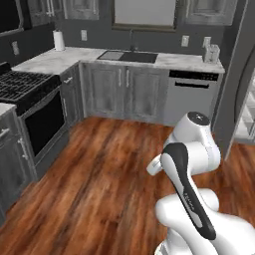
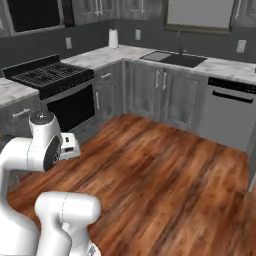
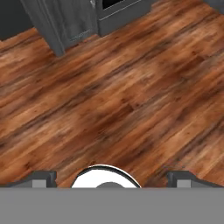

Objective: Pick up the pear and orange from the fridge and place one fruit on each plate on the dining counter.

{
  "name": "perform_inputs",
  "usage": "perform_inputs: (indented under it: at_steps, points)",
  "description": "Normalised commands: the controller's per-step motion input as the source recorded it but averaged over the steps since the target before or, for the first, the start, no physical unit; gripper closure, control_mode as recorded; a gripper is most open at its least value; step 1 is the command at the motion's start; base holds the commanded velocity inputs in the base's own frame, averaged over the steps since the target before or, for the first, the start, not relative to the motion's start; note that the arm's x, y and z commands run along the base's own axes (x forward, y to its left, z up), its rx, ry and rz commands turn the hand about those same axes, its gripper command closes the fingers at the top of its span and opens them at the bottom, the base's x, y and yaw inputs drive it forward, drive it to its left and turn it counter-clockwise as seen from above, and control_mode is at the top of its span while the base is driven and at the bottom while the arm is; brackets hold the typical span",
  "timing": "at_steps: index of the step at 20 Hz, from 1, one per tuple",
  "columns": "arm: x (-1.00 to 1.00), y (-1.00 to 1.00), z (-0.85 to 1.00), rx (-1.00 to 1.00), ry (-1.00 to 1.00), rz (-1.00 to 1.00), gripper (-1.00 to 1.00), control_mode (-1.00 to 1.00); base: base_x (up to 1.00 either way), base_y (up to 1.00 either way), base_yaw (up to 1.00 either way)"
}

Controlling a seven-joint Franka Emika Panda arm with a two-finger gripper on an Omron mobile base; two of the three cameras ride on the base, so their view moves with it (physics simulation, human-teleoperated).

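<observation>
Fruit not in sight yet: pear and orange should be in the fridge, whose open edge w/ white shelves shows at far right of left base view, past the dishwasher. Gripper spread wide, nothing between the tips, pointing down at bare wood floor. Judgement: both fruit likely light, firm, round and smooth-skinned, so apt to roll or squirt out; take each across its widest middle, jaws level, modest squeeze; pear prob. softer, bruises easier. Room: floor wide and free between stove, sink cabinets and arm. Tight spots likely fridge door edge and shelf lips, plus cabinet corner near the hand in hand view. Plates, dining counter not seen.
</observation>
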Motion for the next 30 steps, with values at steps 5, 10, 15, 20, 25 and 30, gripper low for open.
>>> perform_inputs:
  at_steps: [5, 10, 15, 20, 25, 30]
  points:
    - [0.00, 0.00, 0.00, 0.00, 0.00, 0.00, -1.00, 1.00, 0.00, 0.04, -1.00]
    - [0.00, 0.00, 0.00, 0.00, 0.00, 0.00, -1.00, 1.00, 0.00, 0.03, -1.00]
    - [0.00, 0.00, 0.00, 0.00, 0.00, 0.00, -1.00, 1.00, 0.19, 0.11, -0.83]
    - [0.00, 0.00, 0.00, 0.00, 0.00, 0.00, -1.00, 1.00, 0.69, 0.02, -0.29]
    - [0.00, 0.00, 0.00, 0.00, 0.00, 0.00, -1.00, 1.00, 0.87, 0.00, -0.02]
    - [0.00, 0.00, 0.00, 0.00, 0.00, 0.00, -1.00, 1.00, 0.93, -0.01, 0.00]
